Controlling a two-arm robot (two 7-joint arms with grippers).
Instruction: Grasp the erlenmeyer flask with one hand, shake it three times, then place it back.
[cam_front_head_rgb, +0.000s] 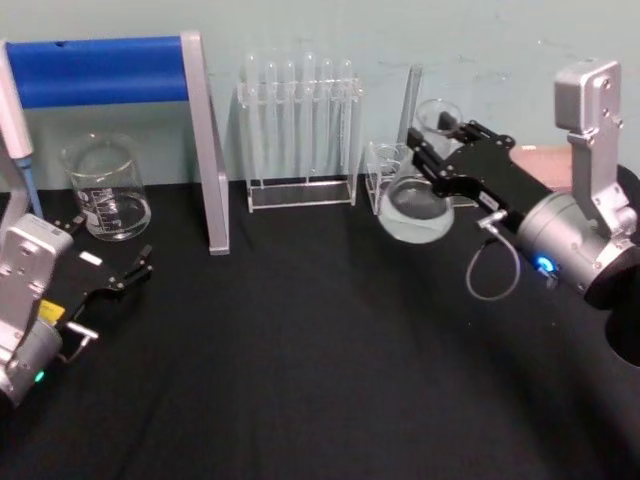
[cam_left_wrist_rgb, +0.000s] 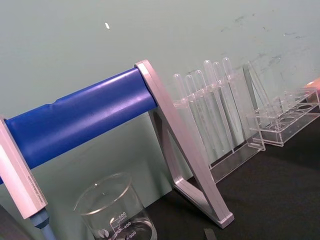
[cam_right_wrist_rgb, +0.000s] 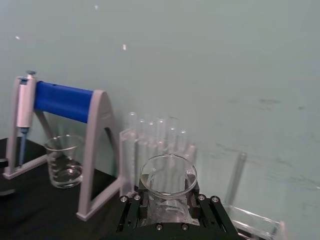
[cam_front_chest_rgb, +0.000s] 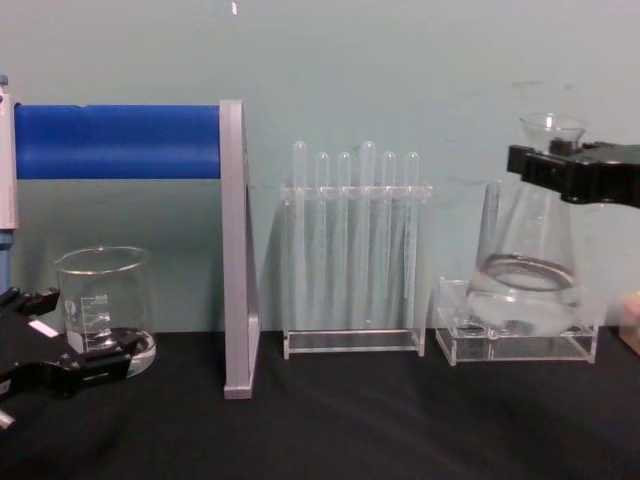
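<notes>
Now the clear glass conical erlenmeyer flask (cam_front_chest_rgb: 525, 280) is held aloft, its neck clamped by the black right gripper (cam_front_chest_rgb: 553, 160), just right of the clear acrylic test-tube rack (cam_front_chest_rgb: 350, 250). Well left of it, the black left gripper (cam_front_head_rgb: 112, 248) is rested low, fingers seemingly spread.

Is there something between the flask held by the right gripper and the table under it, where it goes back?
Perhaps. The right gripper holds the erlenmeyer flask by its neck above the table. A low clear stand lies close by its base; whether directly under, I cannot tell. The left gripper rests open at the left.
</notes>
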